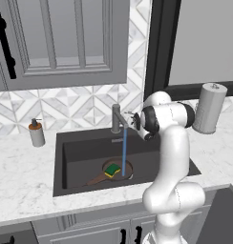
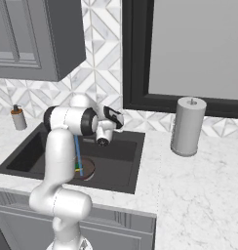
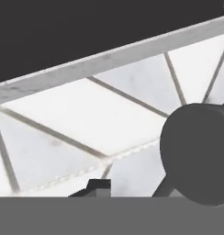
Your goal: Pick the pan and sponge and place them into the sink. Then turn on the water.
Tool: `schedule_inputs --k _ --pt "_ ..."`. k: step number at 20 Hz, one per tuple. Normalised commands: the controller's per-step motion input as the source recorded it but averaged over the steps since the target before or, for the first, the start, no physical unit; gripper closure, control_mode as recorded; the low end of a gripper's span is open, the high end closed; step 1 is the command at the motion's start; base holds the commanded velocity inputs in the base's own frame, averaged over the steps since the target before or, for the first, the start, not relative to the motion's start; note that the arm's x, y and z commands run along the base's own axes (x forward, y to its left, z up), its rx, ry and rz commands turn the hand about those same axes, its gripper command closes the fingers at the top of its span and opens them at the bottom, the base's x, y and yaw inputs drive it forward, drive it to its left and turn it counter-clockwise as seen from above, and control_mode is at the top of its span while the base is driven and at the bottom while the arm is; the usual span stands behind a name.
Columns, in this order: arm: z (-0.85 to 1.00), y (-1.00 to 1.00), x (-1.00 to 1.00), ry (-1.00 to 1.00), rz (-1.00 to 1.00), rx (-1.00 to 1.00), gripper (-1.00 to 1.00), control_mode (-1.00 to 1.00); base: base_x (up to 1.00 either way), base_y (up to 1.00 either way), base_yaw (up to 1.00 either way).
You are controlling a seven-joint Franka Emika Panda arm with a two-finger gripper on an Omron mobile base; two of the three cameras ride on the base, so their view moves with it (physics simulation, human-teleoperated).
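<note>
The dark-brown pan (image 1: 119,174) lies in the charcoal sink (image 1: 80,152), its handle pointing to the front left. On it rests the green and yellow sponge (image 1: 112,170). A thin blue stream of water (image 1: 124,151) falls from the grey faucet (image 1: 116,118) onto the pan. My gripper (image 1: 132,117) is up at the faucet's spout and handle, shut, with nothing in it. From the right base, the water (image 2: 78,152), pan (image 2: 88,168) and sponge (image 2: 78,170) peek out beside my arm. In the hand view one dark fingertip (image 3: 98,187) rises before white tiles and a round grey faucet part (image 3: 196,156).
A grey soap dispenser (image 1: 36,133) stands on the marble left of the sink. A grey paper towel roll (image 1: 209,108) stands at the back right of the counter. Grey wall cabinets hang above, and a dark-framed window is behind the roll.
</note>
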Motion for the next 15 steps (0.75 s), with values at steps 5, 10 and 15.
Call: schedule_inputs --k 5,10,15 --pt "-0.27 -1.00 0.09 0.00 -0.06 0.21 1.00 -1.00 0.00 0.00 0.00" --pt "0.21 -1.00 -0.06 0.00 0.02 0.40 1.00 -1.00 0.00 0.00 0.00" --pt "0.45 -1.00 -0.38 0.00 0.08 0.42 1.00 -1.00 0.00 0.00 0.00"
